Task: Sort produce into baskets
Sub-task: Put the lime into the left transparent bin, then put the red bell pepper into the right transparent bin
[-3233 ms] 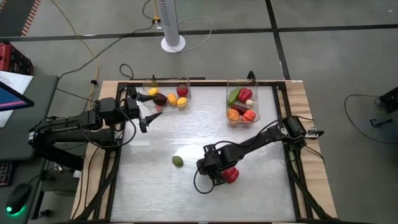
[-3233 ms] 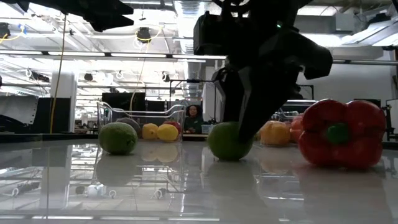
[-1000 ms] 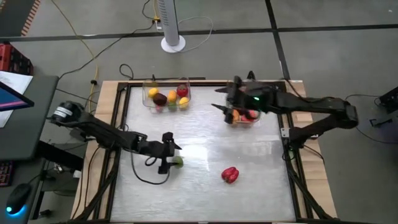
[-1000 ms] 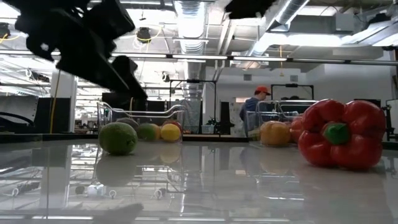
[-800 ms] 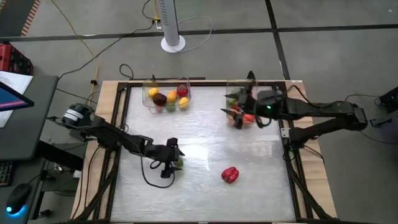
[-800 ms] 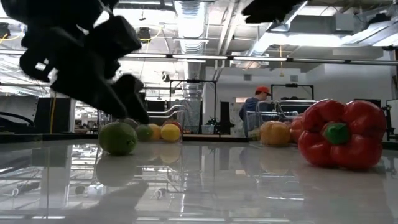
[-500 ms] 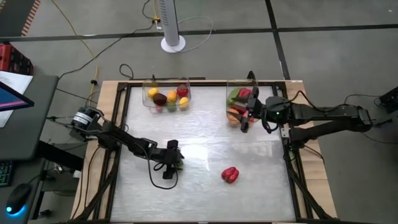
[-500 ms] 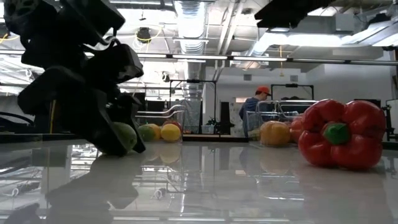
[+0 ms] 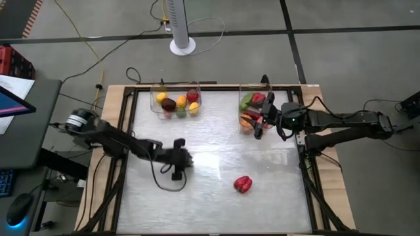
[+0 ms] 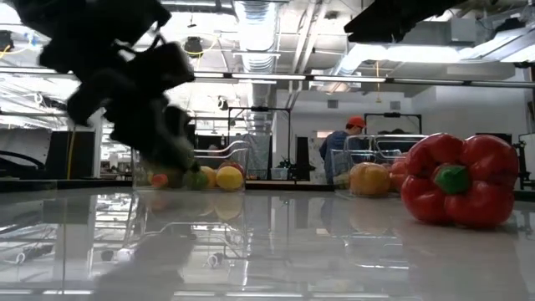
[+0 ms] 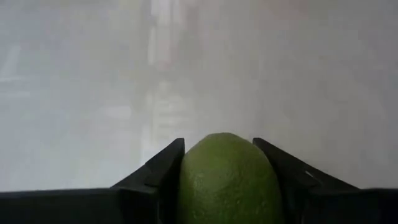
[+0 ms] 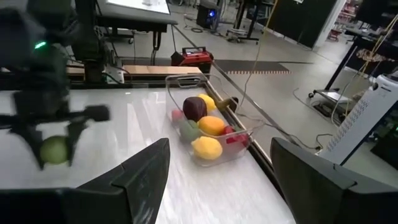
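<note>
Left gripper (image 9: 182, 159) clamped on green lime (image 11: 227, 180), fingers (image 11: 152, 177) tight on both flanks per left wrist view; fruit lifted clear of table (image 9: 216, 210), roughly mid-left of the surface, visible hanging in right wrist view too (image 12: 55, 150). Step in hand, by judgement: carry phase of the lime pick, drop-off not yet done. Next move calls for swinging toward left basket (image 9: 176, 101), the one holding yellow, purple and red pieces, clearing its near wall, then releasing above the pile, not onto the rim. Right gripper (image 9: 260, 124) parked at near edge of right basket (image 9: 256, 108), fingers (image 12: 140, 177) spread wide, nothing between them. Red bell pepper (image 9: 243, 184) alone on table, lower middle, well apart from both baskets; likely next pick for right arm. Person (image 10: 338, 150) in room behind, well away from the table.
</note>
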You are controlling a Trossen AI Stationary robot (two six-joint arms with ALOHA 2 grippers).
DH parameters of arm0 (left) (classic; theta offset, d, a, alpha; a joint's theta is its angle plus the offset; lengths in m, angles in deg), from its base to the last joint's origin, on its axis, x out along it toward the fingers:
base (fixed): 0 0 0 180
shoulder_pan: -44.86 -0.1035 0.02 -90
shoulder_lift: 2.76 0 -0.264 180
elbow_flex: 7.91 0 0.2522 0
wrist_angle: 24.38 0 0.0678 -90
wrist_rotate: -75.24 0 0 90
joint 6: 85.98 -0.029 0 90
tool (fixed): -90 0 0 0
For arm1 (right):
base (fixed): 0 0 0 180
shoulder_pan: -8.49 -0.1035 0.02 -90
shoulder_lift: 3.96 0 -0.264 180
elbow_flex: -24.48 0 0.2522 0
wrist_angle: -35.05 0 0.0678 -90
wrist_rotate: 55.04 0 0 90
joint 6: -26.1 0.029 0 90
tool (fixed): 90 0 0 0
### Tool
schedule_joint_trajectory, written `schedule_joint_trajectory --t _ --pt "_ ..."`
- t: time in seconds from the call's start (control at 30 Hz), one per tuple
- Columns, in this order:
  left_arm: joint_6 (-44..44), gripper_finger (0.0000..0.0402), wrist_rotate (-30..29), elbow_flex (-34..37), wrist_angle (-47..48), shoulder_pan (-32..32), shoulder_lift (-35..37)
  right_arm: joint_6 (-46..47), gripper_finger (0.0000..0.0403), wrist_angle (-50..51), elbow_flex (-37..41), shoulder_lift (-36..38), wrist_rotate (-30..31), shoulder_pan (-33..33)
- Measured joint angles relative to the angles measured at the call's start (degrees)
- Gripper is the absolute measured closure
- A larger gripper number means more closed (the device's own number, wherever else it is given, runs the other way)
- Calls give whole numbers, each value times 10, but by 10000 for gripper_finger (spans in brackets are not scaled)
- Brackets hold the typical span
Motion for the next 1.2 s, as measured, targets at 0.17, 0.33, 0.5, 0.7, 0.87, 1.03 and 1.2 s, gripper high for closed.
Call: schedule_joint_trajectory --t 0.17,0.33,0.5,0.7,0.87,1.03,1.2 --pt "-58 243 2 1 3 -109 73 -14 100 1 0 0 0 1" --pt "-78 237 4 1 -43 -241 104 -25 100 0 0 0 1 2" --pt "-34 235 -72 0 -102 -343 98 -30 100 0 0 0 1 6" --pt "-15 208 -86 0 -104 -411 95 -30 100 6 0 -4 0 10" --pt "-28 128 -69 -30 -67 -427 95 -31 100 3 0 -10 0 13" --pt "-34 61 29 -67 -51 -415 95 -41 100 7 0 -8 0 21" --pt "-49 61 25 -88 -35 -274 42 -44 100 27 0 28 6 20"
